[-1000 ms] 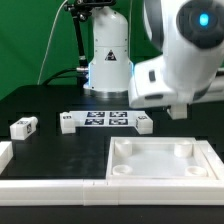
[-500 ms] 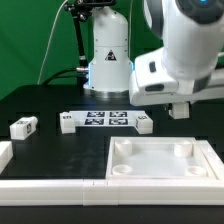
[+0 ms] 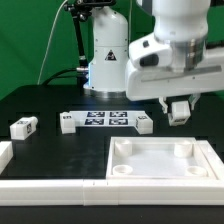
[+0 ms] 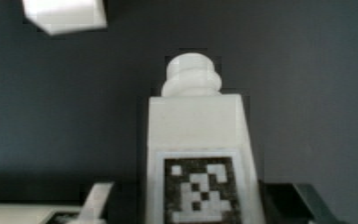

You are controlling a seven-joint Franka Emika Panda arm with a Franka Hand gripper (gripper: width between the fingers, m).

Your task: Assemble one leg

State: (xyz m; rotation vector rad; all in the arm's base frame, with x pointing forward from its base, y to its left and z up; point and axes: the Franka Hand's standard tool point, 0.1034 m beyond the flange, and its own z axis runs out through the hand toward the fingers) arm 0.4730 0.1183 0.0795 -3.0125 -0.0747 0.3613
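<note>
My gripper (image 3: 178, 110) hangs above the black table, behind the white tray (image 3: 200, 176), at the exterior view's right. In the wrist view it (image 4: 197, 205) is shut on a leg (image 4: 197, 140), a white block with a tag on its face and a rounded peg at its far end. The fingers (image 4: 101, 200) press its two sides. Loose legs lie at the exterior view's left (image 3: 24, 126) and at each end of the marker board (image 3: 67, 122) (image 3: 143, 123). Another white block (image 4: 66, 15) shows on the table in the wrist view.
The marker board (image 3: 105, 120) lies at mid table in front of the robot's base (image 3: 108, 60). A low white wall (image 3: 50, 186) runs along the front left edge and meets the tray.
The arm's wrist has turned. The gripper stays over about the same spot and keeps its hold.
</note>
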